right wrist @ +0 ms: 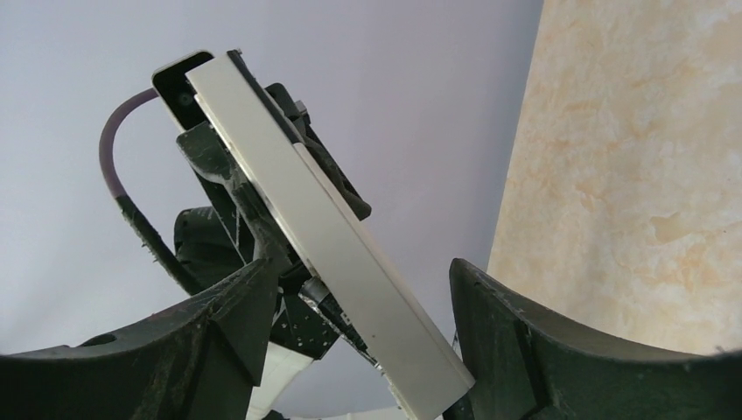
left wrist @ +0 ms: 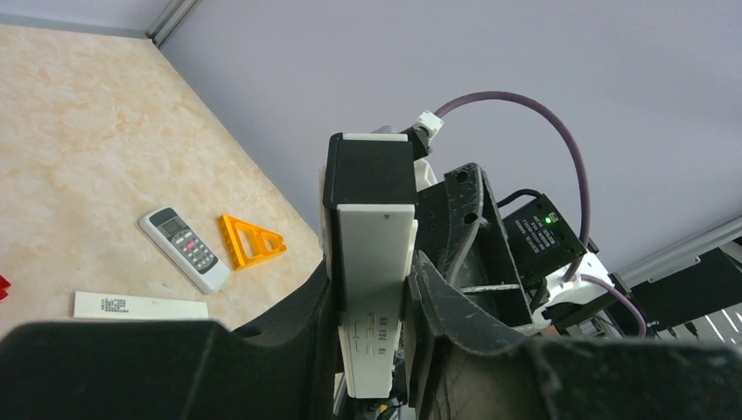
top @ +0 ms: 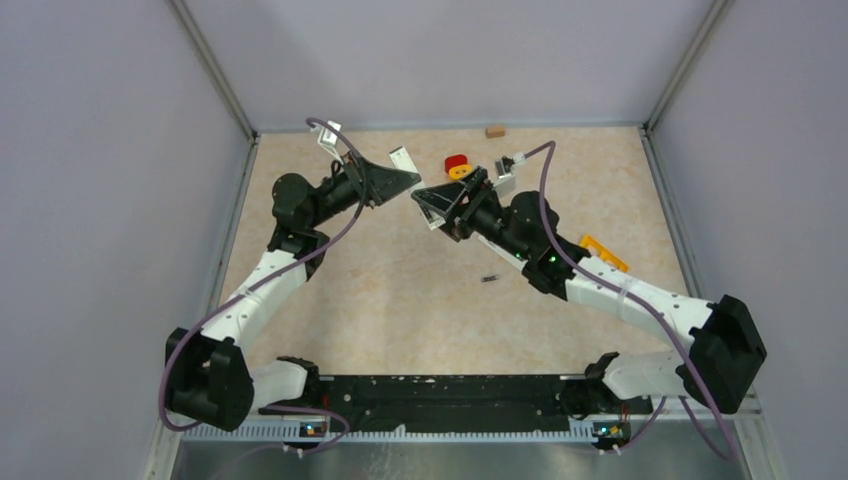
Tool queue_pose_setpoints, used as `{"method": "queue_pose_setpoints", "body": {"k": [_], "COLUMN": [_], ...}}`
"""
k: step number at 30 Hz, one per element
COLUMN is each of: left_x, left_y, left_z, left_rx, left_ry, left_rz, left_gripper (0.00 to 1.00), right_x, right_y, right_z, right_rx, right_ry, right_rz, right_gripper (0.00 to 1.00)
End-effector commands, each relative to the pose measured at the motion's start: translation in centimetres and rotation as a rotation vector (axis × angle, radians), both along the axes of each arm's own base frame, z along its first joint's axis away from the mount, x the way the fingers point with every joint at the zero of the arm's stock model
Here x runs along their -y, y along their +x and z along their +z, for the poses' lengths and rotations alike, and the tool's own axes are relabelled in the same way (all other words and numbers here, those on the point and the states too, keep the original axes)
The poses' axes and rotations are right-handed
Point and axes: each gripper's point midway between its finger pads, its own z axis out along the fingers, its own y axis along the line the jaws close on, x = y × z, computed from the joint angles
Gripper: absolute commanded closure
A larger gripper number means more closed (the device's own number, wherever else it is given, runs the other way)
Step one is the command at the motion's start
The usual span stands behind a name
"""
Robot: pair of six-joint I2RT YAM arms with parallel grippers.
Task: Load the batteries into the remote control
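Holding the long white box is the left fingers' (left wrist: 451,302) job rn: clamped narrow on its sides, w/ the black-and-white end poking out past the tips. The right fingers (right wrist: 516,332) are spread wide, same box passing btw them, gripping nothing afaict. Only one of the batteries I can spot, a tiny dark cell (top: 490,278), lies on the tabletop (top: 400,320) well back from both sets of fingers. Imo it's the both-hands-on-the-box step. Next move needs the right fingers to close on the box.
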Motion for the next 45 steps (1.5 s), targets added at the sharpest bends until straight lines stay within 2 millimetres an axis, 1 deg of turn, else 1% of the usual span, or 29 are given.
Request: {"method": "queue_pose_setpoints", "body": {"k": [1, 11, 16, 18, 19, 20, 22, 23, 24, 25, 26, 29, 32, 34, 37, 38, 40, 43, 45], "left_x": [-0.3, -0.6, -0.5, -0.5, -0.5, -0.5, -0.6, -0.7, -0.8, -0.9, -1.0, -1.7, -2.7, -3.5, -4.9, -5.5, -6.6, -8.2, -8.8], "left_y": [-1.5, -1.0, -0.8, -0.7, -0.7, -0.6, -0.2, 0.0, 0.1, 0.4, 0.6, 1.3, 2.0, 2.3, 3.0, 3.3, 3.9, 4.6, 4.6], "left_z": [2.1, 2.7, 2.7, 2.8, 2.7, 2.7, 2.3, 2.0, 1.8, 1.5, 1.1, 0.0, -1.3, -2.3, -4.1, -4.9, -6.5, -8.5, -9.1], "left_rx": [0.121, 0.083, 0.021, 0.007, 0.004, 0.002, 0.001, -0.001, 0.002, 0.007, 0.003, -0.009, -0.034, -0.055, -0.110, -0.134, -0.185, -0.241, -0.263], "left_ry": [-0.017, -0.048, -0.081, -0.089, -0.089, -0.087, -0.070, -0.060, -0.050, -0.035, -0.022, 0.013, 0.041, 0.057, 0.092, 0.111, 0.155, 0.221, 0.237], "left_rz": [-0.008, 0.021, 0.007, 0.005, 0.006, 0.010, 0.032, 0.043, 0.053, 0.065, 0.075, 0.104, 0.142, 0.169, 0.230, 0.258, 0.322, 0.406, 0.422], "left_gripper": [1.00, 1.00, 1.00, 1.00, 1.00, 1.00, 1.00, 1.00, 1.00, 1.00, 1.00, 1.00, 1.00, 1.00, 1.00, 1.00, 1.00, 1.00, 1.00], "right_x": [-0.2, -0.6, -0.7, -0.6, -0.6, -0.4, 0.1, 0.5, 1.0, 1.6, 2.4, 4.9, 7.0, 8.1, 10.1, 10.7, 11.5, 12.2, 12.3], "right_y": [0.1, -0.3, -0.5, -0.5, -0.5, -0.6, -0.6, -0.6, -0.7, -0.8, -0.9, -1.2, -1.8, -2.0, -1.8, -1.7, -1.8, -1.8, -1.7], "right_z": [3.9, 3.2, 2.7, 2.5, 2.5, 2.5, 2.5, 2.5, 2.5, 2.6, 2.7, 2.0, 0.0, -2.4, -7.7, -10.0, -13.7, -17.9, -19.8], "right_rx": [0.067, 0.061, 0.077, 0.091, 0.101, 0.110, 0.131, 0.149, 0.171, 0.194, 0.222, 0.287, 0.348, 0.388, 0.376, 0.374, 0.336, 0.324, 0.321], "right_ry": [0.088, 0.100, 0.088, 0.074, 0.068, 0.061, 0.036, 0.021, 0.006, -0.008, -0.022, -0.094, -0.248, -0.426, -0.745, -0.856, -1.000, -1.157, -1.224], "right_rz": [0.022, 0.068, 0.076, 0.075, 0.073, 0.073, 0.064, 0.054, 0.048, 0.041, 0.033, -0.001, -0.015, -0.003, 0.050, 0.093, 0.171, 0.298, 0.370], "right_gripper": [0.30, 0.58, 0.66, 0.66, 0.62, 0.52, 0.25, 0.16, 0.11, 0.08, 0.07, 0.07, 0.08, 0.11, 0.20, 0.23, 0.29, 0.36, 0.38]}}
